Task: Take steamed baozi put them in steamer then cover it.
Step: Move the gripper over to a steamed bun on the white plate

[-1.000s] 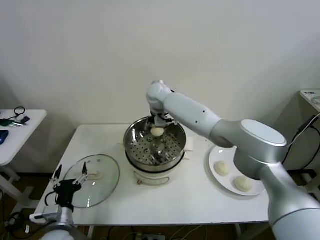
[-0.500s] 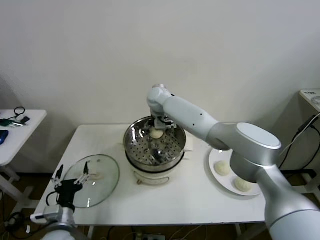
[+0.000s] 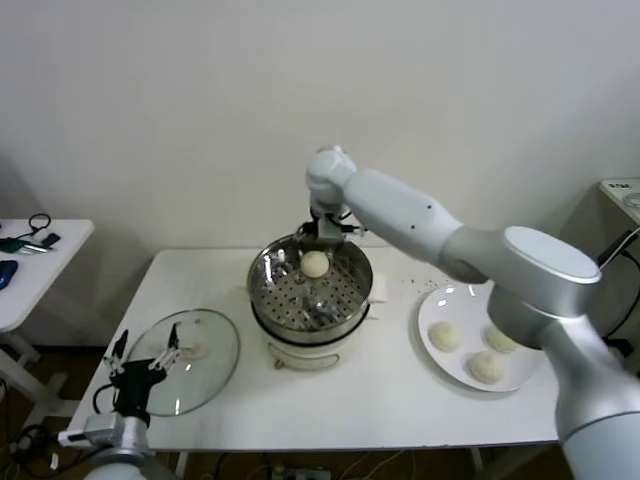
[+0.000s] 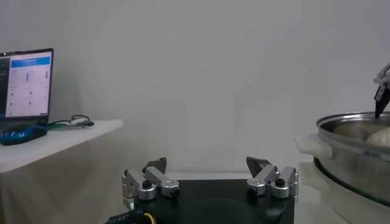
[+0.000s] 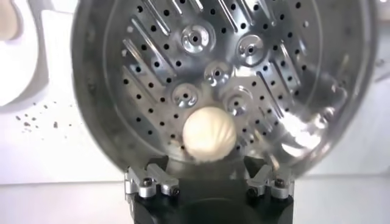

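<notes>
Head view: right pincer [image 3: 322, 232] spread wide, empty, above steamer [image 3: 310, 290] back rim. One baozi [image 3: 315, 263] inside, three on plate [image 3: 478, 345]. Cover [image 3: 185, 360] on worktop [image 3: 390, 395]; left pincer [image 3: 140, 352] also agape beside it.

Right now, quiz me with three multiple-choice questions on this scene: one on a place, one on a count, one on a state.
1. Where is the lid?
A. on the steamer
B. on the table, at the robot's left
C. on the plate

2. How many buns lie on the plate?
A. one
B. three
C. five

3. The right gripper is:
A. open above the steamer
B. shut on a bun
C. gripping the lid

Answers: B, it lies by the left gripper; B, three are visible; A, the bun lies free in the basket.
</notes>
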`<move>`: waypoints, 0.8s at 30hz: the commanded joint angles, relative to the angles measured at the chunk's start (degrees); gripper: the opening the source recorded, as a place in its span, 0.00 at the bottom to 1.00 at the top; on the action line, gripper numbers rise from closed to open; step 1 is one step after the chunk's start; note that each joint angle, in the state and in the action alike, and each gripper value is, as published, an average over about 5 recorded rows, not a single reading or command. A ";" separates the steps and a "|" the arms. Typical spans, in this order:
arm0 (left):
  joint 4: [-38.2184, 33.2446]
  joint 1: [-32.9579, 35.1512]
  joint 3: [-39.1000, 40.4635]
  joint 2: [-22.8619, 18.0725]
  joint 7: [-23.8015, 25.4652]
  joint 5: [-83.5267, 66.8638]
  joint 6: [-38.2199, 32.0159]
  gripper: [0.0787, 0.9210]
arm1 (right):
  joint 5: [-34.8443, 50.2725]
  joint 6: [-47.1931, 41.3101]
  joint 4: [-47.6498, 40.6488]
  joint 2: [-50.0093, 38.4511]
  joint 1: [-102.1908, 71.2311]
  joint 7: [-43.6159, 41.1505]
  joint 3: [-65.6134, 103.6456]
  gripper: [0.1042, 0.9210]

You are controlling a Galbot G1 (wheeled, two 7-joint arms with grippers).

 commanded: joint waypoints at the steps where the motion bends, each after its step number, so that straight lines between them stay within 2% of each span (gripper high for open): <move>1: -1.01 0.73 0.01 -0.23 1.01 -0.70 0.29 0.88 | 34.61 -17.49 7.42 -15.68 10.93 -0.99 -14.25 0.88; 5: -1.27 1.00 0.37 -0.36 1.21 -0.60 0.14 0.88 | 43.15 -30.76 11.76 -22.87 12.13 -1.84 -17.66 0.88; 9: -1.32 0.78 0.77 -0.60 1.10 -0.51 0.18 0.88 | 47.87 -38.81 14.18 -28.53 10.98 -3.87 -18.42 0.88; 16: -1.37 1.07 0.96 -1.20 1.52 -0.23 0.20 0.88 | 50.98 -45.58 15.45 -35.11 3.25 -3.91 -16.30 0.88; 24: -1.16 1.39 0.30 -0.44 1.53 -0.23 0.14 0.88 | 46.78 -48.15 14.01 -37.71 -4.91 -2.59 -16.11 0.88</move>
